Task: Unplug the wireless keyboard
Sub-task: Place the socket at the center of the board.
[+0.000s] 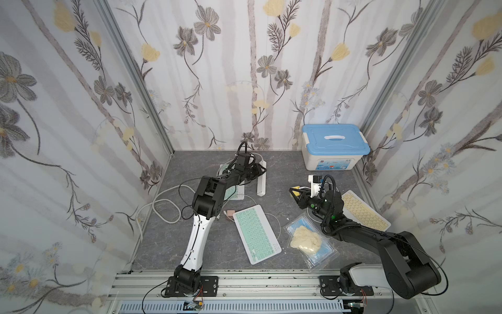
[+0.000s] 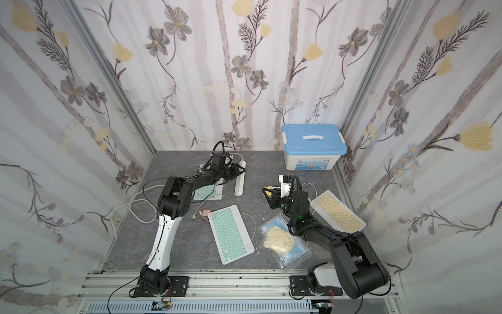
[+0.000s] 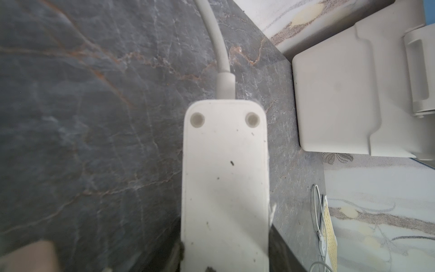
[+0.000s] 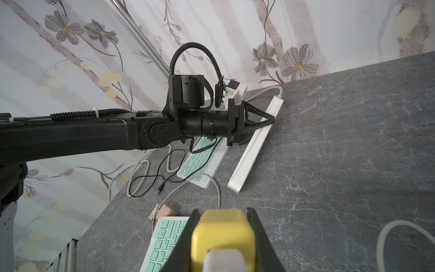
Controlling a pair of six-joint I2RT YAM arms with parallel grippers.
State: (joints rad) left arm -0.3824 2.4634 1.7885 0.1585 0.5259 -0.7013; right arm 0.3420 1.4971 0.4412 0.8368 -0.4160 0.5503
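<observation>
Overhead, two robot arms reach across a grey marbled tabletop (image 1: pixel 285 168) walled in by flowered paper.

The right gripper (image 4: pixel 222 210) has its jaws clenched on a yellow adapter (image 4: pixel 222 235), one dark finger on each side of the block. It is held above the tabletop, well apart from the white power strip (image 1: pixel 261 182). A white part sits at the end of the adapter nearest the right wrist camera.

The yellow keyboard (image 1: pixel 364 210) lies flat near the right wall, just beside the right arm. A thin white cable (image 2: pixel 308 185) loops at its far end.

The left gripper (image 4: pixel 270 120) is at the far end of the power strip, near the back wall. Its jaws stand either side of the strip. Whether they press it or hang loose I cannot tell. In the left wrist view the strip (image 3: pixel 226 176) shows its plain underside with two round feet, and a thick white cord leaves its end.

A mint keyboard (image 1: pixel 256 233) lies in the middle with a small pink adapter (image 1: pixel 230 213) at its corner. A second mint keyboard (image 1: pixel 233 193) lies partly under the left arm. A blue-lidded box (image 1: pixel 335 141) stands in the far right corner. A clear bag (image 1: pixel 307 239) holding something cream lies in front.
</observation>
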